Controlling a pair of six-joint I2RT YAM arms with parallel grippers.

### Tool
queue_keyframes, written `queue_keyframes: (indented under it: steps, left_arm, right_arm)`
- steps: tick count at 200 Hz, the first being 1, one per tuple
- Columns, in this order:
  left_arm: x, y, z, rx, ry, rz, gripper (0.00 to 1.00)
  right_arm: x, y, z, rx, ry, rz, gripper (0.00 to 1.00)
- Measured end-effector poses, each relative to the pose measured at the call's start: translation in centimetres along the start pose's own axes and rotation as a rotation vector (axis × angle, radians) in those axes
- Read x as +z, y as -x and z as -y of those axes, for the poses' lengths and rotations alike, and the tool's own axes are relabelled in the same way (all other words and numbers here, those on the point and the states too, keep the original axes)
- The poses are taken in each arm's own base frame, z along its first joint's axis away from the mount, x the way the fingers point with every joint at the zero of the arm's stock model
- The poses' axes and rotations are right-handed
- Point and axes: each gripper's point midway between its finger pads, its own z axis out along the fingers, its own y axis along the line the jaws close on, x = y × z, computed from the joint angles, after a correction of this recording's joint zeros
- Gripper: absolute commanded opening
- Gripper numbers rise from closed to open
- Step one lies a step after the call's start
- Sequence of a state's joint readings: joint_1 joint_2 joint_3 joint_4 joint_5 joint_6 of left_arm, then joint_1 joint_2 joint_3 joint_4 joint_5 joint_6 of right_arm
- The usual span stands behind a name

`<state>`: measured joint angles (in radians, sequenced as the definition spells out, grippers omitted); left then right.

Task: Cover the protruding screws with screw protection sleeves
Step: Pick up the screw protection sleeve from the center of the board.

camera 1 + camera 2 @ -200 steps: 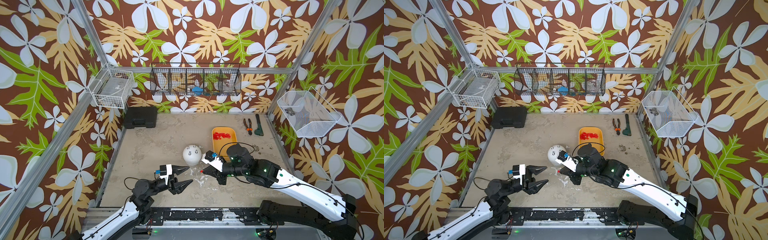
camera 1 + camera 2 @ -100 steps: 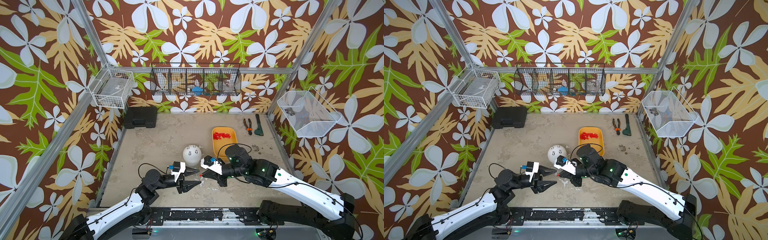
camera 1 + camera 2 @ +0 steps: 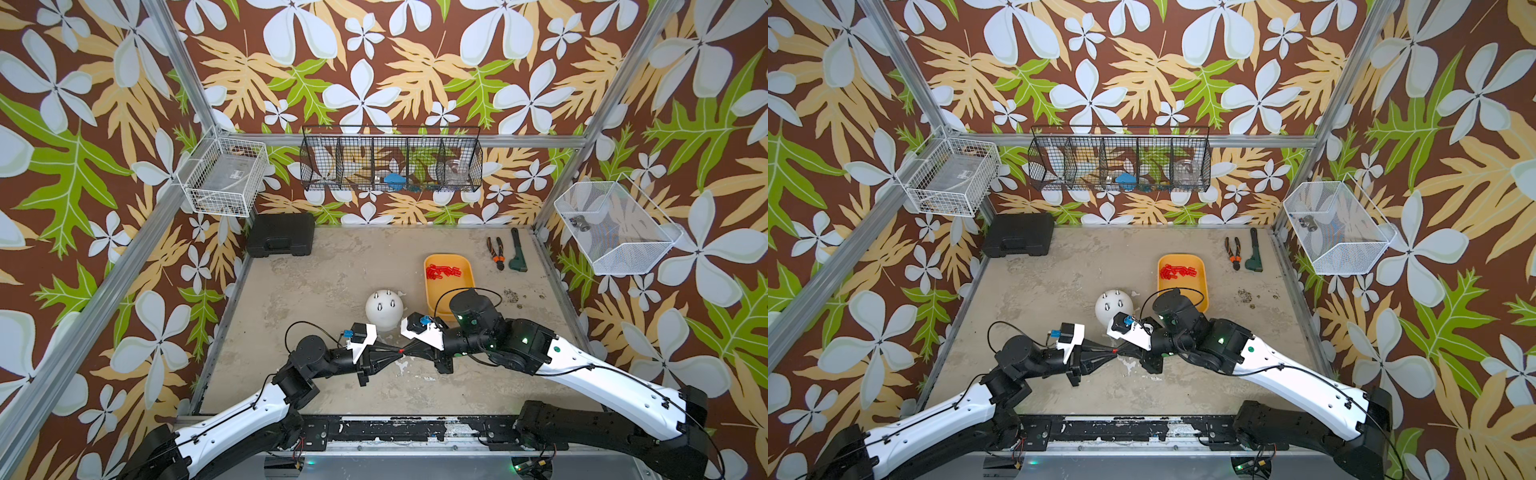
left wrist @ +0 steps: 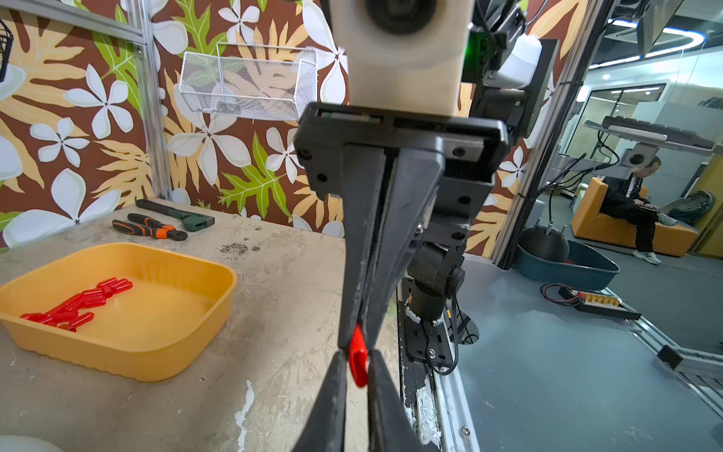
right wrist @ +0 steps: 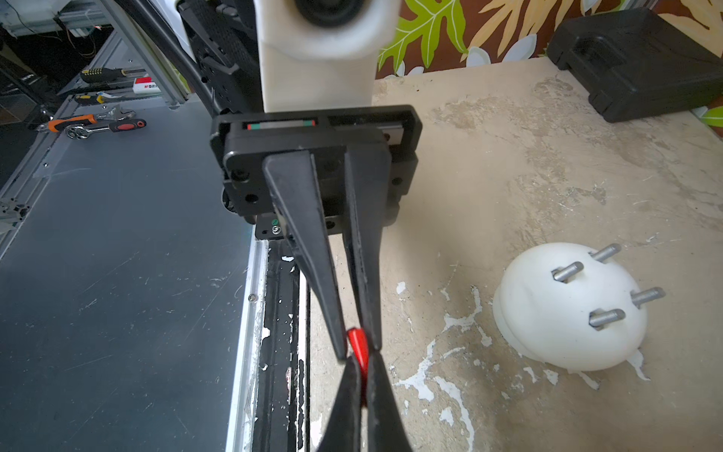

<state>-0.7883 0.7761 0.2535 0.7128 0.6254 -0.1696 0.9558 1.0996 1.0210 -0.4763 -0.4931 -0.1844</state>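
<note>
Left hand (image 4: 357,364) and right hand (image 5: 364,371) are meeting tip to tip well above the tabletop (image 3: 332,270), near its front edge, and there's one little red sleeve (image 3: 401,350) stuck right between them. From the wrist views it looks like only the right is pinched shut on it: the right hand's fingers are squeezed on one end, the left hand's are still closing on the other, so the sleeve bridges the two sets of tips. It's off the surface, not lying down.

The white dome (image 3: 384,309) sits near the hands on the back-wall side, not touching either one. Its four grey screws (image 5: 604,317) stick up and all are bare, no caps on them. The other sleeves (image 3: 442,272) are piled at the far end of the yellow tray (image 3: 467,286), just beside the dome on the right arm's side.
</note>
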Motion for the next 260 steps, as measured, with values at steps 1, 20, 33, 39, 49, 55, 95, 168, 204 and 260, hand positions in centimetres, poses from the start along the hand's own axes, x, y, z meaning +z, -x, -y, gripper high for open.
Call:
queue_keyframes:
  steps: [1,20,33,39,49,55,95,168,204,260]
  left_arm:
    - [0.0,0.0,0.0,0.001,0.000,0.000,0.14]
    - [-0.1,0.2,0.0,0.008,0.005,0.008,0.10]
    - [-0.1,0.3,0.0,0.015,0.008,0.008,0.09]
    - [-0.1,0.2,-0.1,0.015,0.010,0.008,0.04]
    - [-0.1,0.2,-0.1,0.014,0.010,0.007,0.00]
    - [-0.1,0.1,-0.1,0.018,0.010,0.005,0.00]
    - [0.3,-0.4,-0.2,0.005,-0.004,-0.018,0.00]
    - [-0.1,0.2,-0.4,0.015,0.023,0.019,0.00]
    - [-1.0,1.9,-1.8,-0.009,0.136,0.100,0.00]
    - [-4.1,5.1,-7.3,-0.216,0.264,0.305,0.00]
  right_arm:
    - [0.0,0.0,0.0,0.000,0.000,0.000,0.01]
    - [0.1,-0.1,0.0,-0.002,0.000,-0.003,0.01]
    - [0.1,-0.2,0.0,-0.001,0.001,-0.005,0.01]
    - [0.1,-0.2,0.0,-0.001,0.001,-0.006,0.01]
    - [0.1,-0.2,0.0,-0.001,0.000,-0.006,0.01]
    - [0.1,-0.3,0.0,-0.001,-0.001,-0.007,0.01]
    - [0.1,-0.8,0.2,0.009,-0.011,-0.032,0.01]
    - [-0.1,-0.1,0.8,-0.005,-0.053,0.002,0.27]
    - [-1.9,1.7,1.9,-0.024,-0.152,0.099,0.48]
    - [-8.1,4.3,8.3,0.116,-0.382,0.469,0.56]
